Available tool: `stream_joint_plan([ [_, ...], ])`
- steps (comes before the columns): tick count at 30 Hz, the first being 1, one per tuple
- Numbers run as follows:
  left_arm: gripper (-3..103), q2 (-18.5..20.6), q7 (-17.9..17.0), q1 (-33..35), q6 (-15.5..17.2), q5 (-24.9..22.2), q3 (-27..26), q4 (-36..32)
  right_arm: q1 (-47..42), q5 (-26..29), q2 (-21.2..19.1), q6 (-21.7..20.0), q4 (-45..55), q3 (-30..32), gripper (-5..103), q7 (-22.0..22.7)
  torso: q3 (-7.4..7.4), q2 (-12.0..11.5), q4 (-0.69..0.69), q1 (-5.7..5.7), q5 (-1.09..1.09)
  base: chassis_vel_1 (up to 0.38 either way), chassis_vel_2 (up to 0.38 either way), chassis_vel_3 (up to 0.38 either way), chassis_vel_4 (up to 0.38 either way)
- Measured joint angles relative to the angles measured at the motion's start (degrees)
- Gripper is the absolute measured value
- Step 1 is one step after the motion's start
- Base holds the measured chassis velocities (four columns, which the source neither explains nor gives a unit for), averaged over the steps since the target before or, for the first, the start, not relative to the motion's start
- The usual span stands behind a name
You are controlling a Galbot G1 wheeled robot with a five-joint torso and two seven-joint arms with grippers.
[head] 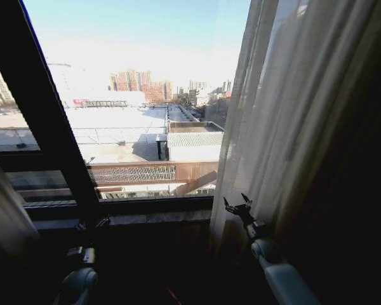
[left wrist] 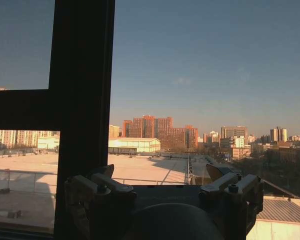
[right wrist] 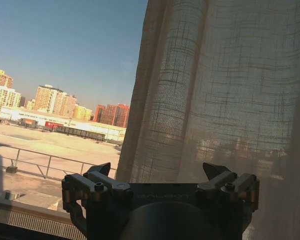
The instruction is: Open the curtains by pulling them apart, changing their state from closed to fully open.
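Backdrop: daylight city seen through a large window point(head: 140, 114), with flat rooftops, red-brick towers far off and a pale blue sky
Window frame: dark mullion point(head: 47, 121) slanting down the left of the head view, meeting a dark sill point(head: 152, 206) along the base of the glass
Curtains: sheer cream pleated panel point(head: 286, 114) gathered at the right side of the window, hanging down past the sill; a second pale fold point(head: 3, 210) sits at the far left edge; the glass between them is uncovered
Right hand: point(head: 239, 204) raised in front of the lower inner edge of the right panel, fingers spread apart and gripping nothing; whether a fingertip brushes the cloth I cannot tell
Left hand: point(head: 92, 223) low and in shadow below the sill, near the foot of the mullion, well apart from either panel
Head view alone: both panels at once, the open gap between them, and both arms
Right wrist view alone: the fine woven grid of the sheer fabric point(right wrist: 220, 90) close ahead of the released right hand point(right wrist: 160, 172), with a rooftop railing point(right wrist: 45, 162) beside it
Left wrist view alone: the left hand point(left wrist: 162, 175) with fingers parted and empty, facing the mullion point(left wrist: 82, 110) and bare glass
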Motion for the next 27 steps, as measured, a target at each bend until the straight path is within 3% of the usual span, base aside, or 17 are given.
stream_joint_plan([
  [18, 100, 0.0, -0.01, 0.0, 0.0, 0.0, 0.0, 0.0, 12.03, 0.59, 2.49, -2.79, -9.69, -6.79, 101, 4.03, 0.01, -0.01, 0.0, 0.02, 0.01, 0.0, 0.0, 0.0, 0.0],
  [20, 100, 0.0, -0.01, 0.0, 0.0, 0.0, 0.0, 0.0, 13.03, 0.74, 2.65, -3.3, -10.45, -7.44, 93, 4.39, 0.01, -0.01, 0.0, 0.02, 0.01, 0.0, 0.0, 0.0, 0.0],
  [22, 100, 0.0, 0.0, 0.0, 0.0, 0.0, 0.0, 0.0, 13.31, 0.78, 2.69, -3.41, -10.65, -7.62, 93, 4.4, 0.01, -0.01, 0.0, 0.02, 0.01, 0.0, 0.0, 0.0, 0.0],
  [27, 100, 0.0, 0.0, 0.0, 0.0, 0.0, 0.0, 0.0, 13.63, 0.94, 2.88, -3.51, -10.66, -8.12, 66, 4.45, 0.01, -0.01, 0.0, 0.02, 0.01, 0.0, 0.0, 0.0, 0.0],
])
